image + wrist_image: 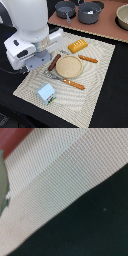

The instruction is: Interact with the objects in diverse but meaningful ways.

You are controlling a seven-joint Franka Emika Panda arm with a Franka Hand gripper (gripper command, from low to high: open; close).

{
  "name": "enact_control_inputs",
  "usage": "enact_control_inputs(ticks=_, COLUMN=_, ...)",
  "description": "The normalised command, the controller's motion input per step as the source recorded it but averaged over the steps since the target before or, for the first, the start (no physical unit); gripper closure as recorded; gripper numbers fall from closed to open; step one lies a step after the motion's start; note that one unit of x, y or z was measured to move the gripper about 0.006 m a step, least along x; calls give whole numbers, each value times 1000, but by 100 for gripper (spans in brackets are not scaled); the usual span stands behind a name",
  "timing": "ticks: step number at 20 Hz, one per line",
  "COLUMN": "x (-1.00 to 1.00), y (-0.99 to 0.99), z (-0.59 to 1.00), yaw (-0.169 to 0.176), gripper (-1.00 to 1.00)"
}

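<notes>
The sausage lies on the woven mat, just beside the arm's claw; whether the claw is released or clenched, one cannot tell.

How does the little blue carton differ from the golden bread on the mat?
The carton is pale blue and white with a peaked, house-like top; the bread loaf is golden-orange with scored lines across it. The carton stands upright, the loaf lies flat. The carton sits at the mat's near edge in the exterior view, the loaf at its far side, beyond the round plate. Both are small toys resting on the same woven mat, and nothing is holding either.
</notes>
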Motion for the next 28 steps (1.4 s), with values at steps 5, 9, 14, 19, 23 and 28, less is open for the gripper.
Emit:
enact_control_inputs(ticks=5, x=178, y=178, z=310, yaw=-238, gripper=-100)
enact_control_inputs(ticks=9, x=64, y=184, z=404, yaw=-222, gripper=-100)
enact_control_inputs(ticks=14, x=-49, y=204, z=103, yaw=-106, gripper=-100)
enact_control_inputs(ticks=19, x=-129, y=183, z=-41, yaw=-35, gripper=-100)
enact_control_inputs(ticks=23, x=-14, y=151, z=-158, yaw=-15, gripper=-100)
enact_control_inputs(ticks=28, x=21, y=31, z=-168, yaw=0, gripper=-100)
